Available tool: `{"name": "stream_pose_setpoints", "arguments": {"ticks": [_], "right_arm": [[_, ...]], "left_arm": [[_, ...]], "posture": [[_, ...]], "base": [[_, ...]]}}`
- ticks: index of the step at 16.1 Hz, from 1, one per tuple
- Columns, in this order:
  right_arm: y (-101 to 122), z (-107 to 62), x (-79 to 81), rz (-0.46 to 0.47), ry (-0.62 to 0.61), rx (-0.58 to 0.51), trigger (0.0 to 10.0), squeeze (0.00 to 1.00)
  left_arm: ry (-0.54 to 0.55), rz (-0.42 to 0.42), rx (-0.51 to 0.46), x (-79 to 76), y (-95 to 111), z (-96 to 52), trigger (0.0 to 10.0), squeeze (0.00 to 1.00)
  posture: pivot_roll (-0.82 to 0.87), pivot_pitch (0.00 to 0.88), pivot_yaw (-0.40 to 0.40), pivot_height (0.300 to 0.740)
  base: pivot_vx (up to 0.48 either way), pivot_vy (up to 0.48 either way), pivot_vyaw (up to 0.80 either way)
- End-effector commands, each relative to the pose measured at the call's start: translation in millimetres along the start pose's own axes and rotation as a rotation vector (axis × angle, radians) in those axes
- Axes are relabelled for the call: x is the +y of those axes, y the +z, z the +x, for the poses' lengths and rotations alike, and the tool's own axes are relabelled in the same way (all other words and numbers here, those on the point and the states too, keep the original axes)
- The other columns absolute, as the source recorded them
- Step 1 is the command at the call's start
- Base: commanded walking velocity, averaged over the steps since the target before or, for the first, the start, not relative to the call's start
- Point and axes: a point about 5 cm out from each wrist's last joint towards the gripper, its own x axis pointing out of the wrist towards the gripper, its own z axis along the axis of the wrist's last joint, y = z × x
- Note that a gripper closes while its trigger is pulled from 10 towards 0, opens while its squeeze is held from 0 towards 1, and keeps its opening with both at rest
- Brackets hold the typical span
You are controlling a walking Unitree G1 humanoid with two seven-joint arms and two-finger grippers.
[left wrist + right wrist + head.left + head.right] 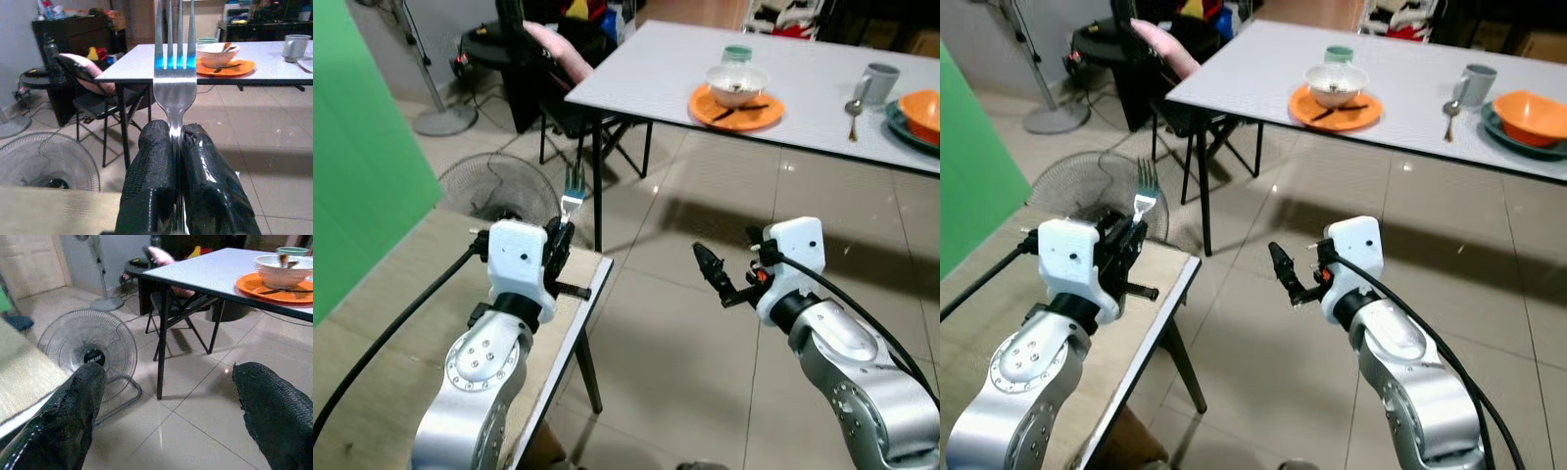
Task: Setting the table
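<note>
silver fork (174, 73), orange plate (735, 108), white table (803, 88)

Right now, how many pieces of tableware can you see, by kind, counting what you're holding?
Fork in the left gripper: 1
Spoon: 1
Plates, orange and dark green: 2
Bowls, white and orange: 2
Cups, grey and green: 2
Dark utensil on the orange plate: 1
Total: at least 9

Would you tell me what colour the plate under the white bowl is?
Orange; the plate shows best in the left eye view.
</note>
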Motion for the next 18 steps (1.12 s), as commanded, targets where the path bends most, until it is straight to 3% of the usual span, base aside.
{"name": "stream_pose_setpoints", "arguments": {"ticks": [1, 18], "right_arm": [[0.1, -1.7, -1.9, 0.004, -0.012, -0.001, 10.0, 0.0], [3.3, -5.0, -5.9, 0.031, -0.052, -0.023, 10.0, 0.0]], "left_arm": [[-0.014, 0.009, -0.034, -2.6, 7.3, -0.1, 10.0, 0.0], [-0.08, -0.009, -0.043, -11.0, 9.4, 6.9, 10.0, 0.0]], "posture": [[-0.07, 0.022, 0.055, 0.74], [-0.09, 0.026, 0.073, 0.74]], "base": [[0.322, 0.0, -0.41], [0.327, 0.0, -0.79]]}}
